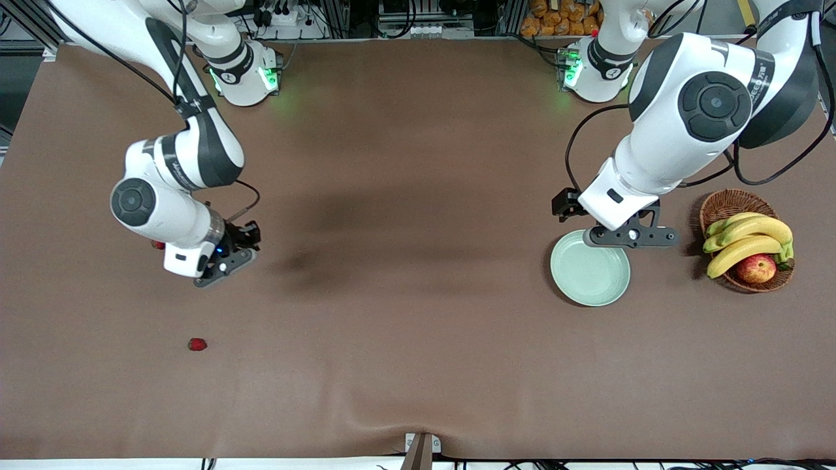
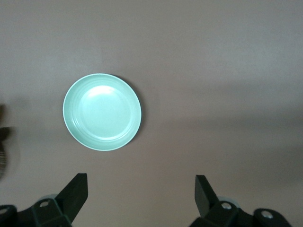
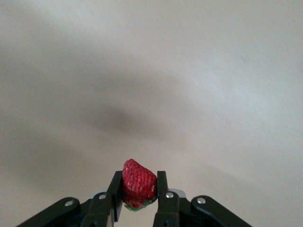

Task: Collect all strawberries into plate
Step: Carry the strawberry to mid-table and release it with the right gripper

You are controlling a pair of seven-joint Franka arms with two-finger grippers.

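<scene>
My right gripper (image 3: 138, 187) is shut on a red strawberry (image 3: 138, 183), held up over bare table at the right arm's end; in the front view this gripper (image 1: 221, 266) hides the berry. A second strawberry (image 1: 197, 344) lies on the table. A third strawberry (image 1: 157, 245) peeks out from under the right arm's wrist, farther from the front camera than the second. The pale green plate (image 1: 590, 271) sits empty toward the left arm's end. My left gripper (image 1: 630, 236) hangs open over the plate's rim, and its wrist view shows the plate (image 2: 102, 112) past the gripper (image 2: 141, 189).
A wicker basket (image 1: 722, 207) with bananas (image 1: 748, 238) and an apple (image 1: 756, 268) stands beside the plate at the left arm's end of the table. The brown table cover (image 1: 418, 261) stretches between the two arms.
</scene>
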